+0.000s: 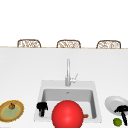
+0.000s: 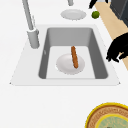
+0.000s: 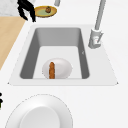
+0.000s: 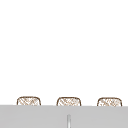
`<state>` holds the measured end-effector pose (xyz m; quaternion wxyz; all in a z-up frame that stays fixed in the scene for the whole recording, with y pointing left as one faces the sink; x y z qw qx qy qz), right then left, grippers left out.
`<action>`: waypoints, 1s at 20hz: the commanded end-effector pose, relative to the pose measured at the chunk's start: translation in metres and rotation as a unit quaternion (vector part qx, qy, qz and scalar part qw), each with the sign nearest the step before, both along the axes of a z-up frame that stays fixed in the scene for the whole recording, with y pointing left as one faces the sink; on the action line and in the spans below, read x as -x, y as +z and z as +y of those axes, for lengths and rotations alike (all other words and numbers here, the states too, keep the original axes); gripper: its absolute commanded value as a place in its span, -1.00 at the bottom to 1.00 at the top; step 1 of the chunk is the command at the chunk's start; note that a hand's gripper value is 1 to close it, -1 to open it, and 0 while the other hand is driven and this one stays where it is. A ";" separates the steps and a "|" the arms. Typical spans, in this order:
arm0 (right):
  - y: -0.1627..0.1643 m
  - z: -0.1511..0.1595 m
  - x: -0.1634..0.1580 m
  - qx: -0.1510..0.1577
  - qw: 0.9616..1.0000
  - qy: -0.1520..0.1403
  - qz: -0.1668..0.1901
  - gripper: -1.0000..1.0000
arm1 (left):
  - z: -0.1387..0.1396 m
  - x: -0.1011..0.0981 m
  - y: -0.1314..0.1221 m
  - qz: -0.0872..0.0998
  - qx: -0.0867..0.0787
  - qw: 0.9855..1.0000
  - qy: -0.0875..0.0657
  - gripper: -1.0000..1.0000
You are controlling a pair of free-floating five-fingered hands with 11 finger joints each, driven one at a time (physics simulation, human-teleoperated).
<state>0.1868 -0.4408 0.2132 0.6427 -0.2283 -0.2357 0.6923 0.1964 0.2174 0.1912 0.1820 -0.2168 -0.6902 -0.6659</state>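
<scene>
Red ball [image 1: 67, 114] blocks the sink's [image 1: 40, 86] front; behind it a sausage [image 2: 74, 56] lies on a plate [image 2: 63, 65]. My left hand [image 1: 41, 107] hangs curled, empty, at the sink's left edge. My right hand [image 1: 122, 111], fingers curled down, hovers between a lime [image 1: 117, 121] and white plate [image 1: 112, 102].

Tall faucet [image 1: 67, 72] behind the sink basin [image 1: 43, 93], three woven chairs [image 1: 68, 44] beyond the counter

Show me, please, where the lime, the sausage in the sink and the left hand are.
lime [image 1: 117, 121]: front view, its middle.
sausage [image 2: 74, 57]: left side view, mid-length, lying across a white plate.
left hand [image 1: 41, 107]: front view, its palm.
</scene>
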 end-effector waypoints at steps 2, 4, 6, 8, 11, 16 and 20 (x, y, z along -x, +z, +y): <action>-0.038 -0.008 0.007 -0.004 1.000 0.001 -0.028 -1.00 | 0.000 0.000 0.000 0.000 0.000 1.000 0.000 0.00; -0.041 -0.012 0.011 -0.018 0.999 0.007 -0.032 -1.00 | 0.000 0.000 0.000 0.000 0.000 1.000 0.000 0.00; -0.040 -0.004 0.007 -0.014 1.000 0.005 -0.025 -1.00 | 0.000 0.000 0.000 0.000 0.000 1.000 0.000 0.00; -0.047 -0.005 0.001 -0.012 1.000 0.009 -0.011 -1.00 | 0.000 0.000 0.000 0.000 0.000 1.000 0.000 0.00; -0.059 0.000 -0.010 0.000 1.000 0.014 0.010 -1.00 | 0.000 0.000 0.000 0.000 0.000 1.000 0.000 0.00; -0.072 0.000 -0.001 -0.007 1.000 0.017 -0.001 -1.00 | 0.000 0.000 0.000 0.000 0.000 1.000 0.000 0.00; -0.088 0.000 -0.003 -0.011 1.000 0.011 -0.001 -1.00 | 0.000 0.000 0.000 0.000 0.000 1.000 0.000 0.00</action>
